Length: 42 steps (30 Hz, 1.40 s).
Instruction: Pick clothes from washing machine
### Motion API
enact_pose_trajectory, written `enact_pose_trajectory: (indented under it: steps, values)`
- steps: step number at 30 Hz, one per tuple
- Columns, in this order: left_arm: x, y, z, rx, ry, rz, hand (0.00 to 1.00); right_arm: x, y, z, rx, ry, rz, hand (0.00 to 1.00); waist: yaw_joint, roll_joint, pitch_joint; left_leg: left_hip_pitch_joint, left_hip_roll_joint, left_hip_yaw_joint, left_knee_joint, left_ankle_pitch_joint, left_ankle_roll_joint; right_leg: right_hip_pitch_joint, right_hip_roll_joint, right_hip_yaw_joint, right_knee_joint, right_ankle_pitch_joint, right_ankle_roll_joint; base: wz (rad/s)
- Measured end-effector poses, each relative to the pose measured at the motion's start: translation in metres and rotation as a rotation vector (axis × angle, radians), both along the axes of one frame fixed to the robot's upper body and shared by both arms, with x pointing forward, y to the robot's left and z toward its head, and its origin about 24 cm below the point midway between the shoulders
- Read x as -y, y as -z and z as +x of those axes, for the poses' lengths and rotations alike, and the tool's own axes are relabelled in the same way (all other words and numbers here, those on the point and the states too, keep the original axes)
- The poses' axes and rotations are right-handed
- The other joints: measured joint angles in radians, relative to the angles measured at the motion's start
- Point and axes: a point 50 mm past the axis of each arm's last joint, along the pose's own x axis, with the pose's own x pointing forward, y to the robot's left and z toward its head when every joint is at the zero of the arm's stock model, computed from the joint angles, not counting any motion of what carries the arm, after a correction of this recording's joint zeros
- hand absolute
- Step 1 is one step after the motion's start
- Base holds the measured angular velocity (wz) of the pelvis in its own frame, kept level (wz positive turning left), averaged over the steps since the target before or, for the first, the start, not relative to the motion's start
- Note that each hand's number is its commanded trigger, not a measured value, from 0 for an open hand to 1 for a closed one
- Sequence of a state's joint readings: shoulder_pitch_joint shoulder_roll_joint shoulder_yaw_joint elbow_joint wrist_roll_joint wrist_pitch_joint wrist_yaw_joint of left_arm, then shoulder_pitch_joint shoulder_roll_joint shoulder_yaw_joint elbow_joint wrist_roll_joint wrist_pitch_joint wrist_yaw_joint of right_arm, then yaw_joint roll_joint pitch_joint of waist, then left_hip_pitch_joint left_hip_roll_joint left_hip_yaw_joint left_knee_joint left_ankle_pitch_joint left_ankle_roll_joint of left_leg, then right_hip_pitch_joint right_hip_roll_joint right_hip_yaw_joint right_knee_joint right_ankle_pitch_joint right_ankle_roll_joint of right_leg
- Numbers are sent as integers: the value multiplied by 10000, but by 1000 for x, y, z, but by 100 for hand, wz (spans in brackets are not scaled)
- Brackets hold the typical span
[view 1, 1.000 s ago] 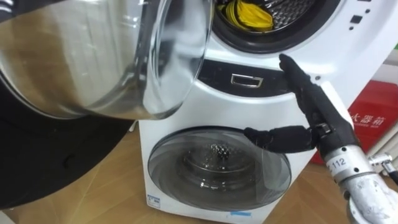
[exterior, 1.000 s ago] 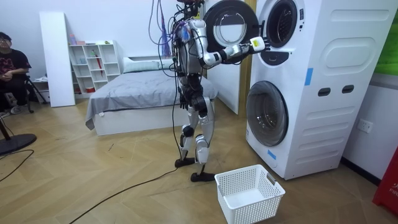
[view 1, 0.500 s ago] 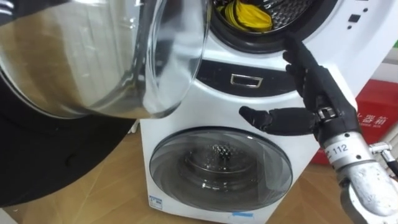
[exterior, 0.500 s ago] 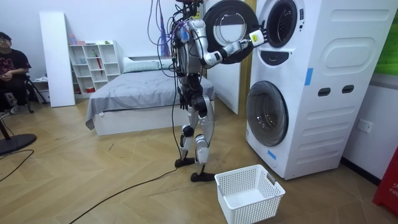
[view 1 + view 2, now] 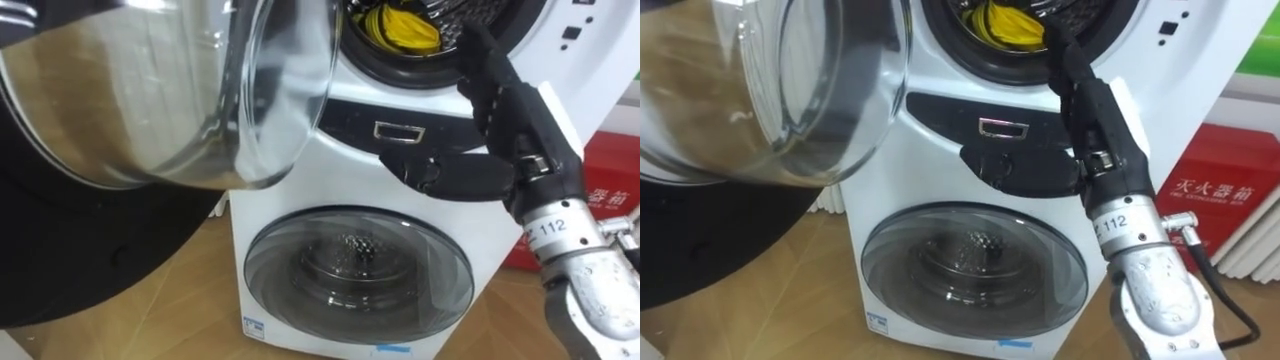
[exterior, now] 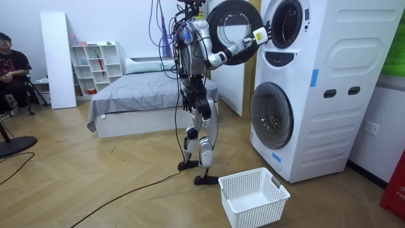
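Observation:
A yellow cloth (image 5: pixel 400 25) lies in the upper washing machine's drum (image 5: pixel 462 18), at the top of the eye views. My right hand (image 5: pixel 515 120) is raised in front of the machine, just below and right of the drum's mouth. It is open, with straight fingers pointing up to the dark rim and the thumb spread to the left. It holds nothing and stays apart from the cloth. The upper machine's round glass door (image 5: pixel 170 90) stands swung open at the left. In the room view I stand upright facing the stacked machines, right hand (image 6: pixel 261 35) at the drum opening.
The lower machine's door (image 5: pixel 358 270) is shut. A white laundry basket (image 6: pixel 253 196) sits on the wood floor near my feet. A red box (image 5: pixel 610 190) stands right of the machines. A bed (image 6: pixel 139 95) and a seated person (image 6: pixel 9 63) are behind me.
My right hand has risen along the machine's front, and its fingertips have gone from the control panel's height to the drum's rim. The cloth has not moved.

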<state>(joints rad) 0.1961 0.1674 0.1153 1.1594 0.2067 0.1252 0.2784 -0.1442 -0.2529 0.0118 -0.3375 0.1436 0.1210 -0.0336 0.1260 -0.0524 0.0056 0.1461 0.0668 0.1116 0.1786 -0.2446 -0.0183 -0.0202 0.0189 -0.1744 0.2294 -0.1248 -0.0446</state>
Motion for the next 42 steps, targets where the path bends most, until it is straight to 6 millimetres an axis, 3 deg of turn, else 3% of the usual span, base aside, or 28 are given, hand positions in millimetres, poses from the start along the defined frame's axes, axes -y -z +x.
enact_pose_trajectory:
  steps: [3, 5, 7, 9, 10, 12, 14, 15, 16, 17, 18, 19, 20, 22, 23, 25, 27, 28, 30, 31, 32, 33, 34, 35, 37, 39, 40, 42]
  values:
    - [-3, -1, -6, -98, -57, 98, 0, -1, 6, 3, -202, 142, -328, 0, 226, -80, 3, -234, 121, 132, 1194, -471, -147, -184, -7, 195, 927, -764, -157, -6]
    - [-2, -1, -14, -290, -140, 55, 0, -3, 9, 4, -240, 278, -268, 0, 435, -232, 9, -938, 166, 127, 3200, -475, -158, -147, 1, 723, 1340, -1154, -218, -5]
    - [0, 0, -20, -428, -185, -3, 0, -4, 11, 4, -274, 270, -132, 0, 402, -189, 51, -1825, 253, -149, 4922, -400, -156, 153, 146, 991, 1325, -1271, -357, 29]
    - [2, 0, -21, -464, -189, -73, 0, -2, 13, 6, -378, 410, 81, 0, 441, -312, 77, -2696, 35, -252, 4684, -442, -103, 260, 176, 1411, 1315, -1375, -430, 35]
    - [4, 1, -23, -493, -220, -139, 0, -3, 13, 9, -388, 371, 171, 0, 465, -330, 92, -3297, -150, -308, 3922, -366, -193, 301, 174, 1588, 1280, -1413, -433, 10]
    - [6, 1, -28, -601, -299, -191, 0, -5, 10, 11, -345, 299, 323, 0, 623, -351, 55, -3922, -284, -314, 2156, 197, -307, 407, 193, 1883, 1060, -1444, -397, -16]
    - [3, 0, -40, -775, -744, -165, 0, -8, 9, 12, -343, 115, 443, 0, 734, -278, 35, -4238, -156, -685, 555, 1221, -343, 731, 159, 2100, 926, -1680, -290, -51]
    - [1, -1, -43, -798, -882, -157, 0, -7, 10, 12, -377, 123, 506, 0, 709, -294, 26, -4241, -107, -697, 470, 1581, -337, 814, 132, 2118, 923, -1790, -257, -33]
    - [-1, -2, -46, -824, -956, -174, 0, -6, 11, 12, -462, 122, 688, 0, 642, -291, -54, -4202, -176, -572, 444, 2296, -285, 962, -23, 2124, 939, -2028, -135, -9]
    - [-5, -3, -45, -706, -969, -151, 0, -6, 11, 12, -456, 172, 859, 0, 459, -549, -81, -4146, -429, -497, 454, 2680, -23, 1103, -248, 2135, 951, -2269, 2, 0]
    - [-7, -3, -43, -646, -952, -141, 0, -5, 11, 12, -465, 187, 944, 0, 364, -666, -121, -4108, -536, -397, 517, 2790, 141, 1165, -374, 2128, 929, -2357, 88, 14]
    - [-7, -3, -39, -500, -962, -200, 0, -5, 10, 12, -444, 243, 1012, 0, 184, -890, -187, -4132, -827, -204, 887, 2703, 489, 1319, -711, 2113, 920, -2494, 259, 6]
    - [-4, -1, -30, -356, -870, -366, 0, -4, 10, 12, -404, 361, 926, 0, 160, -953, -180, -4107, -1100, -36, 1386, 2234, 632, 1510, -1077, 2108, 983, -2606, 446, 0]
    - [-1, 1, -16, -108, -698, -495, 0, -4, 9, 11, -264, 514, 744, 0, 172, -823, -89, -3868, -1344, 192, 1917, 1591, 918, 1623, -1453, 1905, 1770, -2651, 712, -15]
    - [-1, 1, -7, 123, -620, -462, 0, -7, 5, 5, 7, 449, 776, 0, 112, -610, 58, -3534, -1476, 340, 2021, 1254, 1059, 1528, -1724, 1714, 2691, -2548, 930, -21]
    - [-6, -1, 6, 504, -516, -274, 0, -14, 7, -7, 210, 56, 838, 0, -129, -400, 74, -3050, -1667, 640, 1917, 909, 1254, 1034, -2091, 1504, 4136, -2164, 1295, -40]
    - [-10, -4, 30, 1005, -375, 8, 0, -11, 16, -7, -74, 211, 735, 0, -93, -239, -17, -2494, -1774, 752, 1794, 653, 1408, 725, -2324, 1407, 5376, -1503, 1294, -34]
    - [-12, -7, 45, 1556, -230, 182, 0, -10, 20, -6, -294, 268, 700, 0, -144, 11, 5, -2188, -1765, 691, 1665, 472, 1513, 503, -2300, 1471, 5923, -1064, 1283, -47]
    - [-14, -13, 67, 2371, 77, 338, 0, -10, 22, -3, -381, 289, 353, 0, 21, 175, 22, -2035, -1798, 253, 1324, 558, 1615, -244, -2102, 1441, 6006, -1617, 1119, -68]
    - [-17, -15, 73, 2573, 143, 455, 0, -12, 19, -1, -371, 195, 212, 0, 39, 244, -32, -1968, -1764, 70, 1076, 707, 1652, -731, -1857, 1258, 5581, -1880, 1068, -42]
    - [-18, -16, 75, 2611, 297, 529, 0, -11, 17, 0, -296, 179, 254, 0, -136, 139, 32, -1859, -1762, -165, 862, 868, 1657, -1022, -1659, 1073, 4768, -1947, 1041, -20]
    - [-18, -16, 74, 2547, 409, 542, 0, -10, 17, 1, -302, 193, 315, 0, -184, 94, 47, -1806, -1747, -264, 763, 939, 1657, -1102, -1546, 1035, 4226, -1935, 1024, -5]
    - [-13, -13, 70, 2373, 552, 407, 0, -9, 17, 1, -310, 213, 327, 0, -197, 70, 42, -1765, -1706, -427, 703, 997, 1624, -1087, -1307, 1060, 2966, -1806, 964, 0]
    - [-7, -10, 66, 2186, 703, 242, 0, -9, 16, 1, -263, 256, 305, 0, -224, 69, 43, -1705, -1657, -526, 706, 953, 1611, -1022, -1137, 1107, 1824, -1445, 947, 14]
    - [-5, -7, 56, 1842, 655, 125, 0, -9, 14, 2, -209, 257, 270, 0, -355, 65, 24, -1689, -1627, -735, 726, 930, 1568, -821, -963, 1157, 983, -641, 823, 46]
    - [-7, -6, 41, 1418, 492, 128, 0, -7, 10, 1, -64, 166, 431, 0, -320, 95, -14, -1674, -1581, -780, 687, 926, 1489, -619, -761, 1151, 366, -64, 822, 18]
    - [-9, -5, 29, 1007, 373, 173, 0, -7, 8, 0, -34, -186, 327, 0, -329, 117, 1, -1656, -1555, -755, 649, 936, 1505, -538, -740, 1151, 125, 410, 823, -15]
    - [-10, -5, 22, 746, 319, 180, 0, -9, 5, -1, 43, -561, 281, 0, -248, 176, 29, -1583, -1460, -721, 543, 890, 1435, -448, -619, 1222, -96, 572, 756, -18]
